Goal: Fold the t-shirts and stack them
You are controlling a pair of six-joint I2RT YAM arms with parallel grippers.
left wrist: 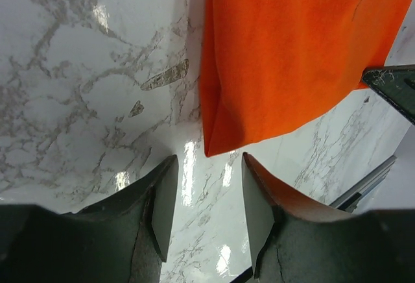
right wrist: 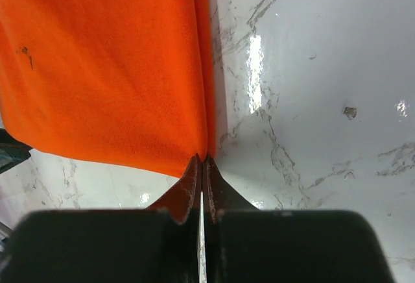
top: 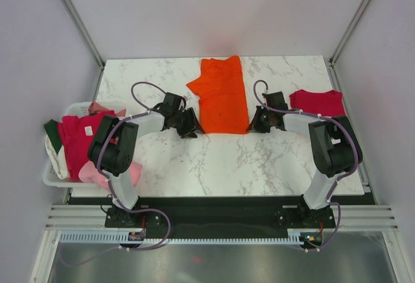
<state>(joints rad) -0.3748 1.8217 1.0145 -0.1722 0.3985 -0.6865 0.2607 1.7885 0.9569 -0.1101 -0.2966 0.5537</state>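
The bright orange t-shirt lies folded lengthwise at the middle back of the table. My left gripper is open just short of its near left corner; in the left wrist view that corner lies just ahead of the empty gripper. My right gripper is shut on the shirt's near right corner, pinched at the gripper's tips with the orange cloth spreading away. A crimson red t-shirt lies folded at the right.
A white plastic basket stands on the table at its left edge, holding a magenta shirt, a dark green one, a white one and a light pink one. White walls enclose the marble table.
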